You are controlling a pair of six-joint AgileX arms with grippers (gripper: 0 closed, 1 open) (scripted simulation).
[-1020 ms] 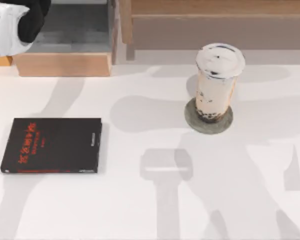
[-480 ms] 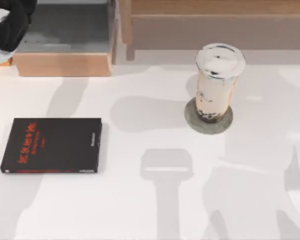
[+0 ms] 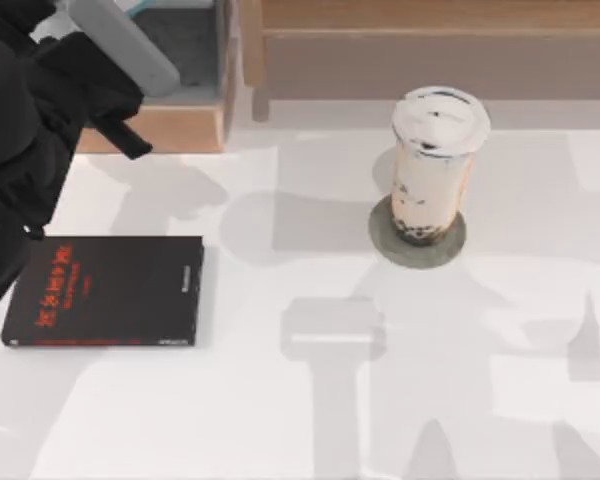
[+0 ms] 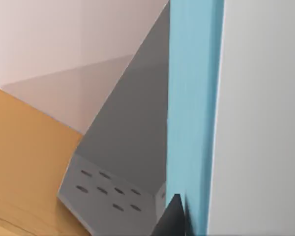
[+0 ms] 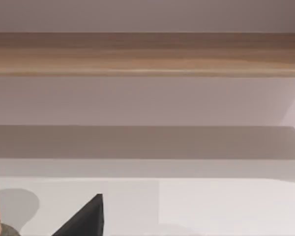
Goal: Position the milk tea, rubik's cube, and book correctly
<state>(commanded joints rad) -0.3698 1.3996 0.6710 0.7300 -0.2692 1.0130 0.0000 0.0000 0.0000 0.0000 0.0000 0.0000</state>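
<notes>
Nearest the front edge of the table (image 3: 280, 430), left side: the book (image 3: 105, 290) lies flat, black face up w/ the red-orange characters. It hasn't budged over the last sec. Further back and to the right, the milk tea (image 3: 435, 165) stands upright on the grey coaster (image 3: 452, 250), same spot as before, so that one looks placed already imo.

The big change is the left arm (image 3: 30, 130). Half a sec ago it was barely poking into the top-left corner; now it's swung way in over the left side and covers the book's left edge from above. At its far end, over the wooden box (image 3: 150, 128) w/ the grey inside, there's a flat grey-white book (image 3: 125, 40) w/ a light blue edge. In the left wrist cam that blue band (image 4: 194, 98) sits right beside the left gripper (image 4: 173, 221), w/ a grey perforated panel (image 4: 113, 187) and wood behind it. It has that book in hand.

Right gripper (image 5: 83, 219) is out of the top view, facing the wooden shelf rail (image 5: 147, 54) at the back. Can't tell its grip state; it looks idle.

My read: the tea is done, the light blue book is already in the left gripper, and the left arm is busy at the box.
</notes>
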